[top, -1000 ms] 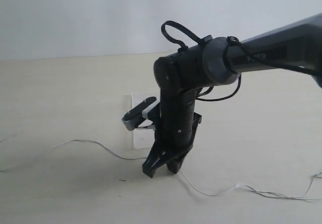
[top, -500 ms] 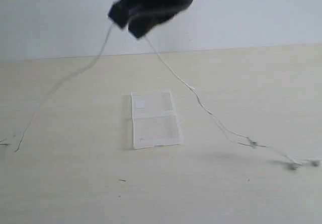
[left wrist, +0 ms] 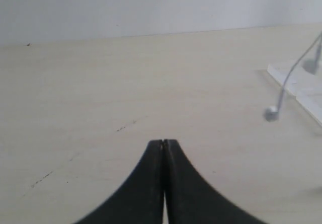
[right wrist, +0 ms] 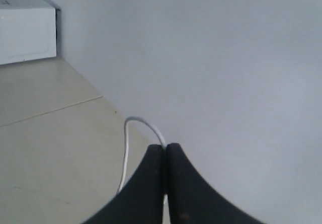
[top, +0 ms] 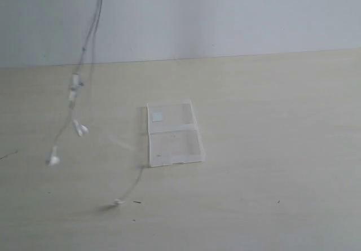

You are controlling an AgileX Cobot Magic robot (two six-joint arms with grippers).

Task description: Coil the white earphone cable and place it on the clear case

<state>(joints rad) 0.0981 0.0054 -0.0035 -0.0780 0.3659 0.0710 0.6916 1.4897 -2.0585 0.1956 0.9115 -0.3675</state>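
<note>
Right gripper (right wrist: 165, 147) is squeezing its two black tips together on the white earphone cable (right wrist: 125, 153), and a little loop of wire is poking out just beside them. It is holding the wire up very high, too high for the exterior view to catch. Only the wire is showing there, coming down from the top edge. Down low over the desk (top: 271, 149), the left gripper (left wrist: 164, 143) is pressing its tips together too, but nothing is sitting between them.

The cable is hanging on the left side of the exterior view. Its small inline piece (top: 74, 84) is dangling partway down. One earbud (top: 82, 130) is dangling above the other earbud (top: 52, 161). The plug end (top: 118, 202) is hanging lowest, very near the desk, and I cannot tell if it is touching.

The clear case (top: 172, 132) is lying open and flat in the middle of the desk, with its white square mark (top: 157, 116) on the far half. No wire is lying on it. A blurry bit of wire is passing just beside its near left corner.

I think the robot is doing the lifting step, getting the wire up off the desk. No coil is showing, so most of the job is waiting. I think the next move is calling for the left gripper to open and catch the hanging wire lower down, so loops can be made. The wire is thin and looking blurry, so it may be swinging and hard to catch.
</note>
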